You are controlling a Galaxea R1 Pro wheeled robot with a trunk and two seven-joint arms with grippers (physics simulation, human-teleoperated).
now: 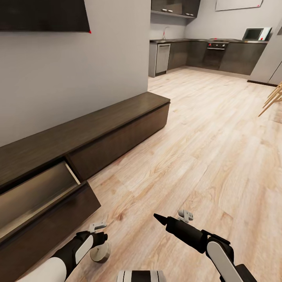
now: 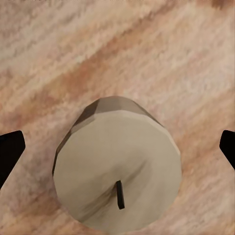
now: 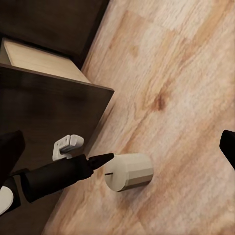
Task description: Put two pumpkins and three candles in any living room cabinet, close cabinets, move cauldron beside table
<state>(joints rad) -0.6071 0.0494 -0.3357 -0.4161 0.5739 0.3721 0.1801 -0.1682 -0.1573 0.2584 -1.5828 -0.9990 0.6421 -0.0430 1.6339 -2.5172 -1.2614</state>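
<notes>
Candle (image 2: 117,171) handling is being judged here: a short, stubby, pale grey-brown cylinder with a small dark wick is standing upright on the wooden floor (image 1: 188,129), just in front of the pulled-out drawer (image 1: 35,196) of the long dark cabinet (image 1: 117,129). In the left wrist view it is being framed from directly above, between the two dark fingertips (image 2: 10,152), which are being held wide apart on either side of it without touching. The left gripper (image 1: 101,239) is being held over it in the head view. The candle is being read as light, rigid and matte, so slipping is thought unlikely; being faceted and squat, it is best taken across its side wall, low enough that the pads are bearing on wax rather than on the top edge. Toppling or rolling is being considered the main risk if one finger is arriving first. The right gripper (image 1: 158,218) is being held well away from it, off to the right, jaws spread and empty.
</notes>
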